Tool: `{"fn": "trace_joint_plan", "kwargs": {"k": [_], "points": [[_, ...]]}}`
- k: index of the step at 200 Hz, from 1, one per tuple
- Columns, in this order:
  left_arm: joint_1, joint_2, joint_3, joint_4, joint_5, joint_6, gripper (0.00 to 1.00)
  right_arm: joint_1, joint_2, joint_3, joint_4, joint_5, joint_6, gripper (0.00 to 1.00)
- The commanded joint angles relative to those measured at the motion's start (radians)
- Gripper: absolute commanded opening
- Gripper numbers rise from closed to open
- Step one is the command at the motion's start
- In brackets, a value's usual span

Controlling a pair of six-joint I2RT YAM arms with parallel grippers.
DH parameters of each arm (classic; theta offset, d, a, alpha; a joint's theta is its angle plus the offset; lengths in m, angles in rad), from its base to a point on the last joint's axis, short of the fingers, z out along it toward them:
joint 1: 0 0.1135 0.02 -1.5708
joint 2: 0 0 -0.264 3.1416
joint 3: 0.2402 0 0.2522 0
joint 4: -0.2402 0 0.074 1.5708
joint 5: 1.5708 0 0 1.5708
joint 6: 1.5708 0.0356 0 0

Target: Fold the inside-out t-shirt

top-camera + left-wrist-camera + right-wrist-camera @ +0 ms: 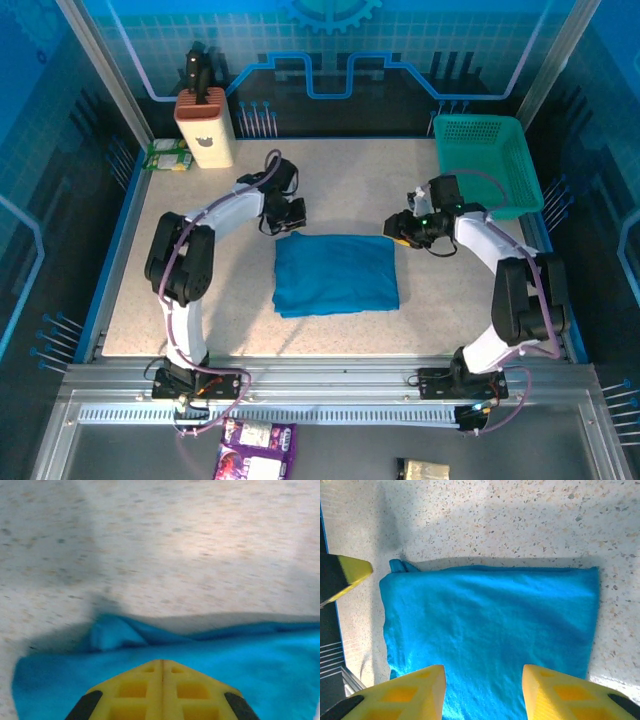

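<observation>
**INSIDE-OUT T-SHIRT: POSITION, JAW STATE AND GRASP POINTS**

The inside-out t-shirt (336, 273) lies flat on the worktop (340, 180) as a compact, layered rectangle. It sits to the near left of the green mesh basket (480, 121), well apart from it. The fold appears largely complete. One small tuft of cloth (112, 632) protrudes at the far corner on the side away from the basket.

Left jaws: pressed fully together, nothing visible between them, poised over the shirt's far edge on the side away from the basket.

Right jaws: partly open and empty, above the shirt corner nearest the basket. Blue cloth shows through the gap.

Handling: the cloth is judged soft, light and limp, with no stiffness of its own. Stacked layers are likely to slide over one another, and a one-sided pull would probably drag or unfold the stack.

Grasp points: pinch through all layers at the two corners of one edge, both sides together, and lift low. To tidy the tuft, take its tip alone and tuck it under
</observation>
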Motion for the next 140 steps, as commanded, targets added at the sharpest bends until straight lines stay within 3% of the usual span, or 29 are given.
{"fn": "trace_joint_plan", "kwargs": {"k": [1,61,81,140], "points": [[-0.087,-0.063,0.033,-0.065,-0.022,-0.054,0.05,-0.009,-0.028,-0.024,-0.087,0.054,-0.051,0.46],[-0.273,-0.081,0.006,-0.112,-0.165,-0.26,0.1,-0.01,-0.03,-0.024,-0.118,0.102,-0.088,0.46],[-0.308,-0.07,-0.015,-0.109,-0.178,-0.302,0.13,-0.009,-0.035,-0.027,-0.115,0.11,-0.095,0.46],[-0.38,0.022,0.03,-0.217,-0.209,-0.393,0.08,-0.011,-0.024,-0.024,-0.113,0.105,-0.104,0.46]]}}
